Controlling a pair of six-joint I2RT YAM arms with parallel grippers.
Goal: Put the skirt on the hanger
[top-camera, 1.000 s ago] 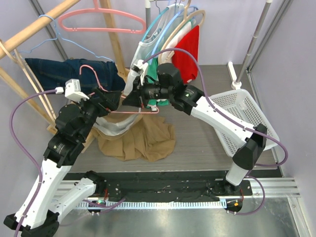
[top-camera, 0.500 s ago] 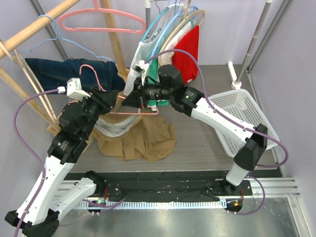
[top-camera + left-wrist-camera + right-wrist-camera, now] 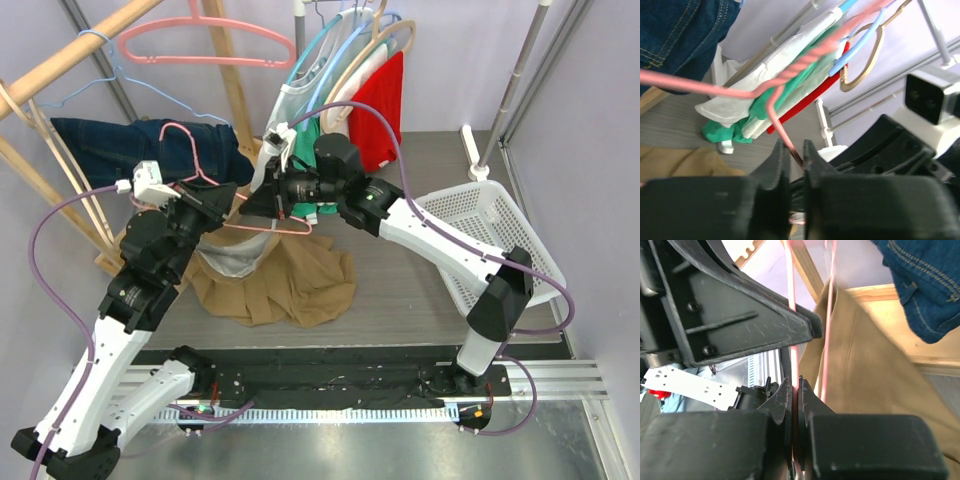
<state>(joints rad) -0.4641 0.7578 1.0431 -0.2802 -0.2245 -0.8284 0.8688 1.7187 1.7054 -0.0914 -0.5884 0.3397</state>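
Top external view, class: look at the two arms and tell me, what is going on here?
Both arms are holding the pink wire hanger between them. The left gripper and the right gripper are each pinched shut on its wire. The tan skirt hangs from the hanger just below.

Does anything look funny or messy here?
Yes. The brown skirt hangs from the hanger in uneven folds. The pink hanger is just above it, pinched by both the left gripper and the right gripper.
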